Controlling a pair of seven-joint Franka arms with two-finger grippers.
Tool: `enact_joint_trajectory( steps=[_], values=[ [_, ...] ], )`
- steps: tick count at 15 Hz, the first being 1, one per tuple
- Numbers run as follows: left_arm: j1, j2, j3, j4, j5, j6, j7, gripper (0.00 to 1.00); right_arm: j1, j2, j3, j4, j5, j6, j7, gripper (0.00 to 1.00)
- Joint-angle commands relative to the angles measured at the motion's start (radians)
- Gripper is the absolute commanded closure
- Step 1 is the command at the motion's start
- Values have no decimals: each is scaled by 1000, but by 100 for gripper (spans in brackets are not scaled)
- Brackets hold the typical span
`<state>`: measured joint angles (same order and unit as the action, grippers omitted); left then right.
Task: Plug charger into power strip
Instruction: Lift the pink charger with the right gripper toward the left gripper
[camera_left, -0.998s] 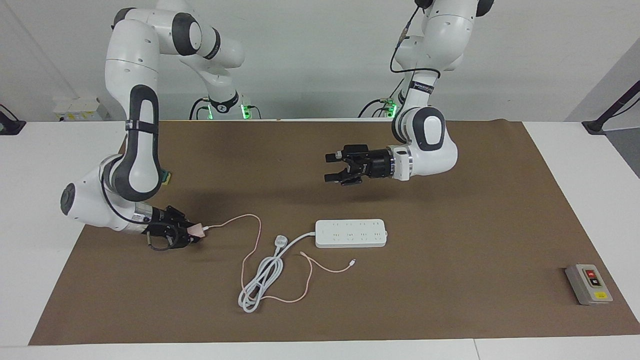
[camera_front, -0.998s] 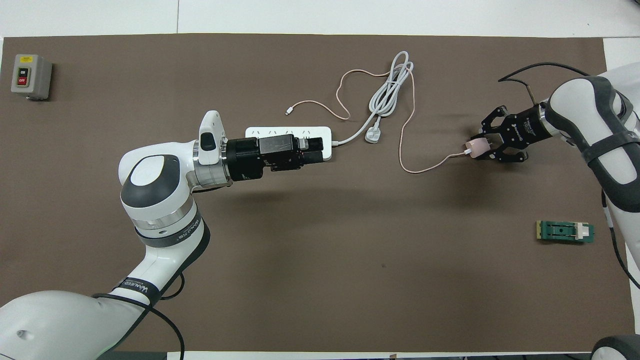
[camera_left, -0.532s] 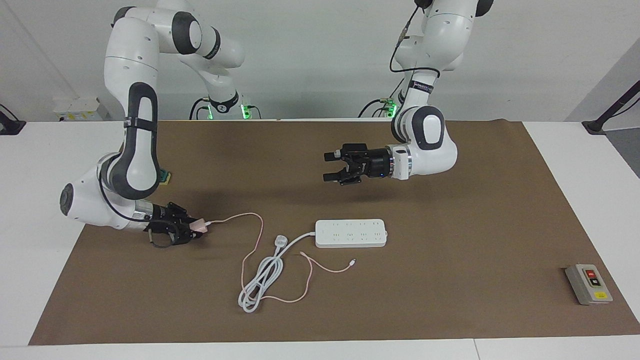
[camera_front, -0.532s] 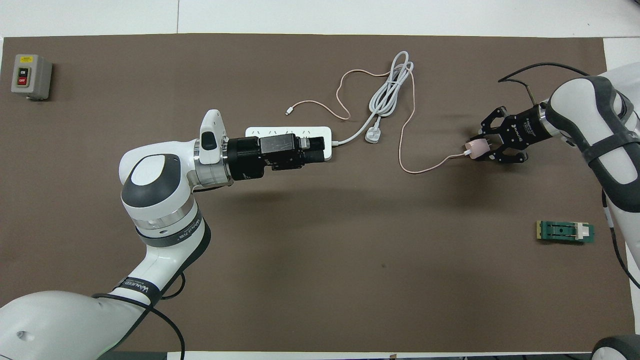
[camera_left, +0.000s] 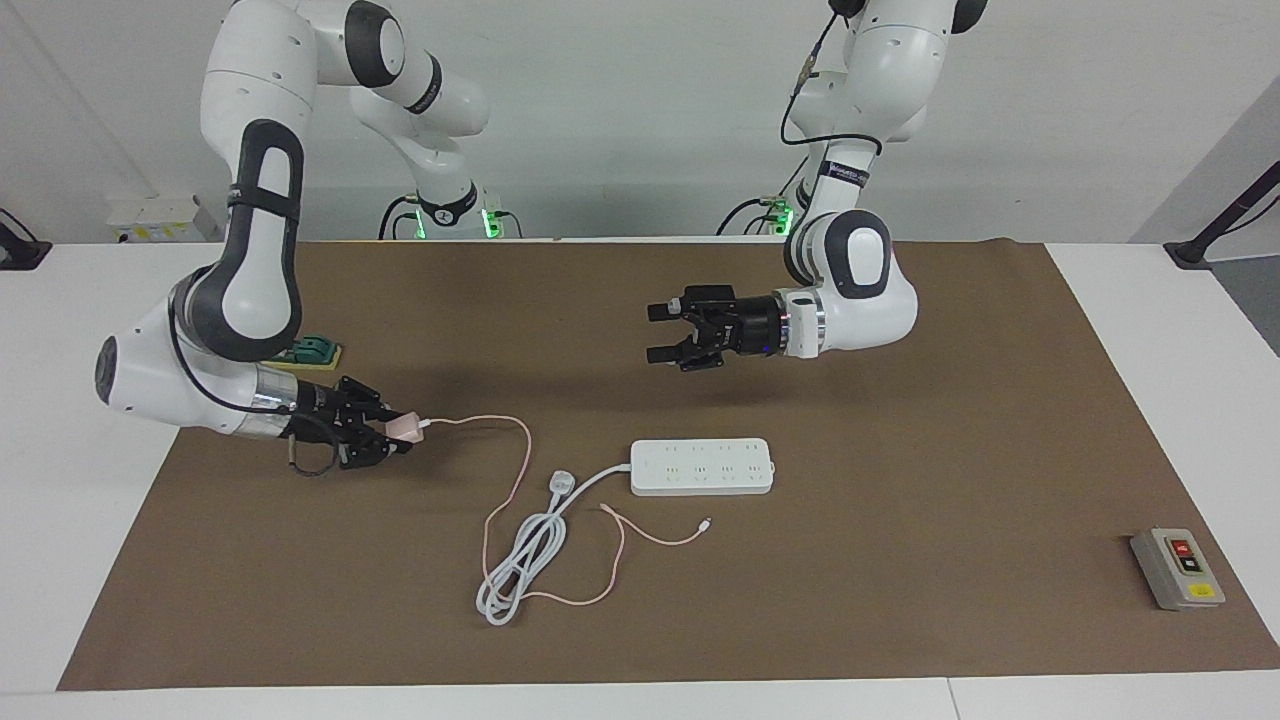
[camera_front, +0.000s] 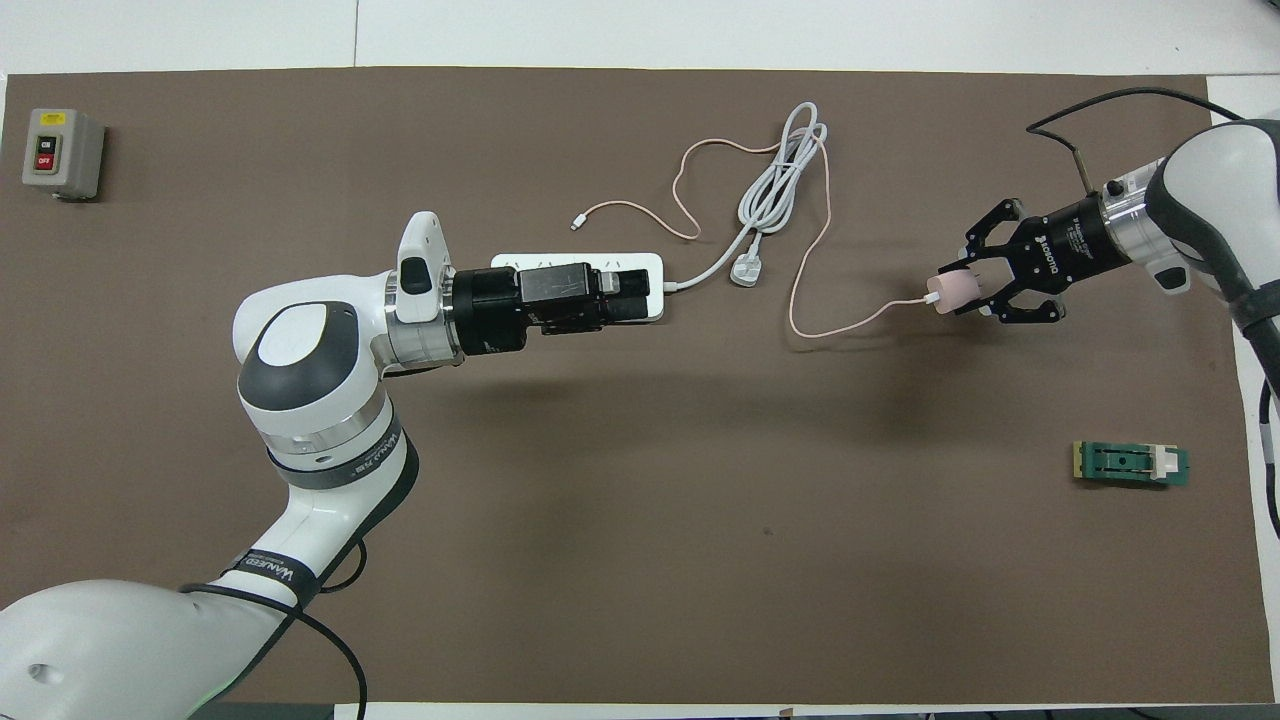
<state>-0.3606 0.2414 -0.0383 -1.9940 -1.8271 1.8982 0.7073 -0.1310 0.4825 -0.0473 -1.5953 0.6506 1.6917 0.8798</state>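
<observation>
The right gripper (camera_left: 392, 437) was clamped on the small pale pink cube-shaped charger (camera_left: 403, 428), holding it clear of the brown paper mat (camera_left: 900, 600) above the right arm's end of the table; in the overhead view the same gripper (camera_front: 962, 290) showed the pink cube (camera_front: 950, 290) pinched between its fingertips, the black links splayed to either side. From the cube the thin pink cable (camera_left: 515, 470) sagged down to the mat, looped past the coiled thick white cord (camera_left: 520, 570) and ended in a small connector (camera_left: 706, 522) lying on the mat farther from the robots than the strip. The long flat white power strip (camera_left: 703, 466) with two rows of sockets lay flat near the middle of the mat, well apart from the held charger, its white three-pin plug (camera_left: 562, 484) lying unplugged just beside its end toward the right arm. The left gripper (camera_left: 660, 333) hung in the air with its fingers spread wide and nothing between them; from above it (camera_front: 640, 298) covered part of the strip (camera_front: 575, 263), but the facing view showed it well above the mat. A small green block with a yellow base (camera_front: 1130, 463) lay near the right arm's end, nearer to the robots than the charger, and a grey switch box with red and yellow buttons (camera_left: 1177, 568) sat at the left arm's end of the mat.
</observation>
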Motion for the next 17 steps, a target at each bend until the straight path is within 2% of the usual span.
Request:
enact_joint_trajectory(
  steps=[1, 8, 17],
  values=[
    [-14, 21, 9, 38, 20, 19, -14, 0, 1, -34, 13, 6, 47, -29, 73, 100],
    [0, 29, 11, 37, 34, -14, -11, 0, 4, -114, 101, 15, 84, -33, 278, 100],
    [-17, 32, 6, 46, 12, 15, -9, 0, 151, -197, 113, 21, 132, 11, 522, 100]
  ],
)
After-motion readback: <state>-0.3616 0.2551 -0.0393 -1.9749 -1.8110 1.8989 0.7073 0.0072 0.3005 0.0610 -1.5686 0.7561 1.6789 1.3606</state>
